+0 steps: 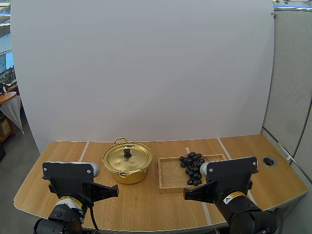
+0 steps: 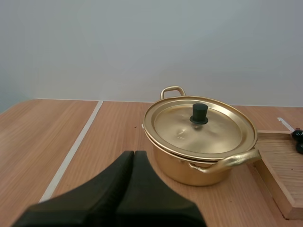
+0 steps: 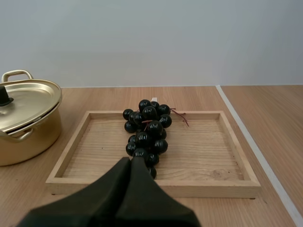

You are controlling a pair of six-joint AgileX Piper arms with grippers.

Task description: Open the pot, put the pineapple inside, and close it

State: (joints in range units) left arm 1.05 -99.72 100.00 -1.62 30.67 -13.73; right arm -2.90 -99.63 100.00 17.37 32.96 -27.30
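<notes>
A gold pot (image 1: 127,163) stands mid-table with its lid on; the lid (image 2: 200,126) has a black knob (image 2: 199,113). To its right a bunch of dark grapes (image 1: 192,167) lies in a wooden tray (image 1: 172,174); I see no pineapple. My left gripper (image 1: 116,190) hangs shut near the front edge, left of the pot, its fingers (image 2: 133,163) together as one wedge. My right gripper (image 1: 185,194) is shut too, just in front of the tray, its tip (image 3: 130,162) pointing at the grapes (image 3: 147,133). The pot (image 3: 26,120) sits beside the tray (image 3: 90,153).
A round metal grommet (image 1: 268,161) is set in the tabletop at the far right. Pale seams (image 1: 83,152) run front to back across the wooden table. Bare wood lies left of the pot and right of the tray.
</notes>
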